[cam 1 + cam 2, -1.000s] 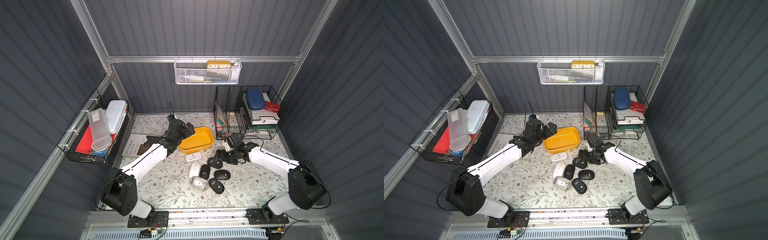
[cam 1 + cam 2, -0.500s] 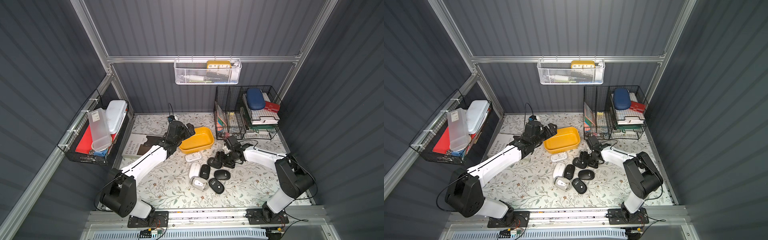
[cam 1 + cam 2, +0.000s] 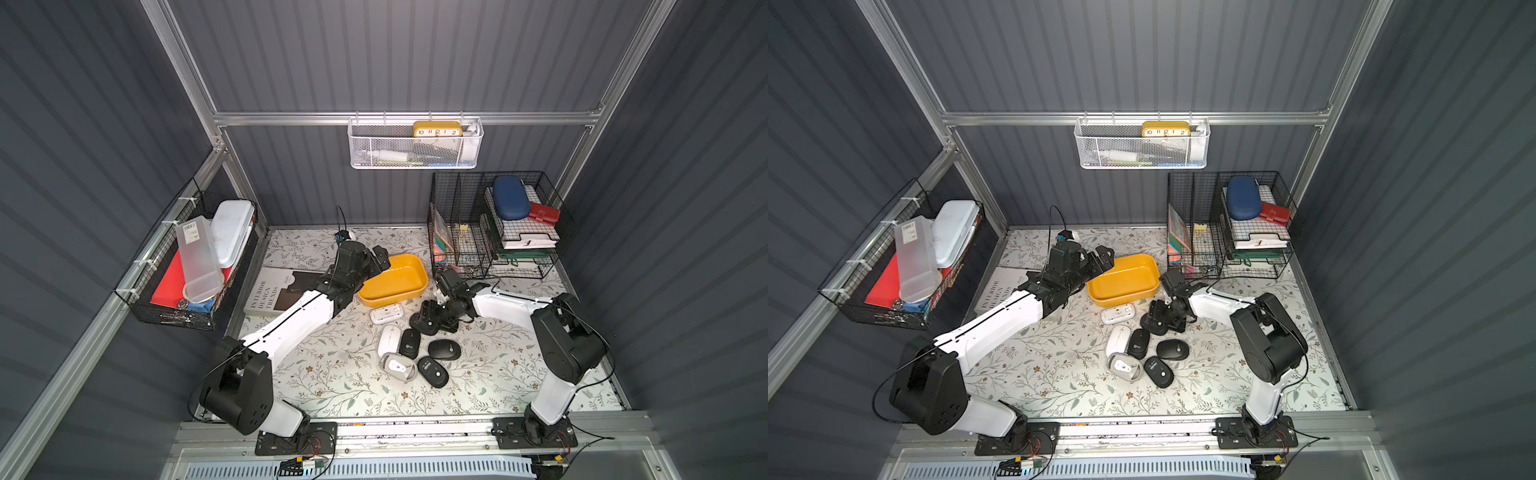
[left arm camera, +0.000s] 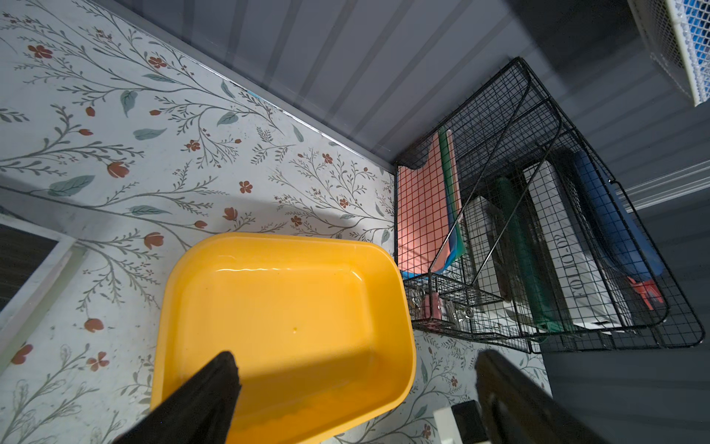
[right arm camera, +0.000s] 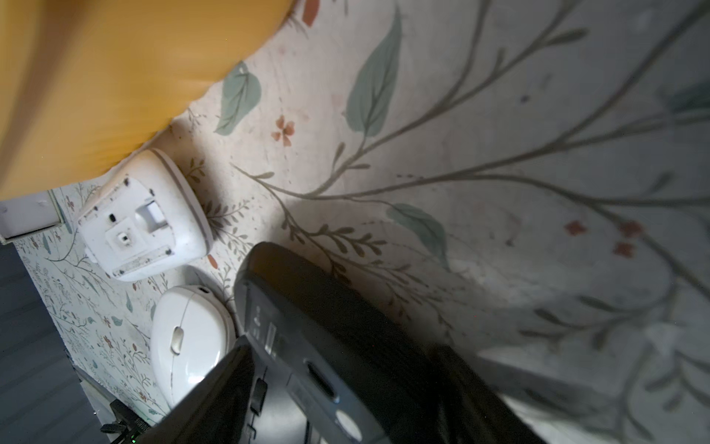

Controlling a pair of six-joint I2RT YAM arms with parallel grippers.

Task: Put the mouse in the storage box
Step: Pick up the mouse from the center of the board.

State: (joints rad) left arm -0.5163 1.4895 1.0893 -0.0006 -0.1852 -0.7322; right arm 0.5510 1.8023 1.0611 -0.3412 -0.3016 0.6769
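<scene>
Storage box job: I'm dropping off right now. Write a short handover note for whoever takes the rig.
Left hand: open, empty, over the storage box.
Right hand: fingers either side of a black mouse near the box; firm grip unclear.
Done: nothing, box empty.
Left: grip, lift, drop it in; six other mice lie nearby.
</scene>
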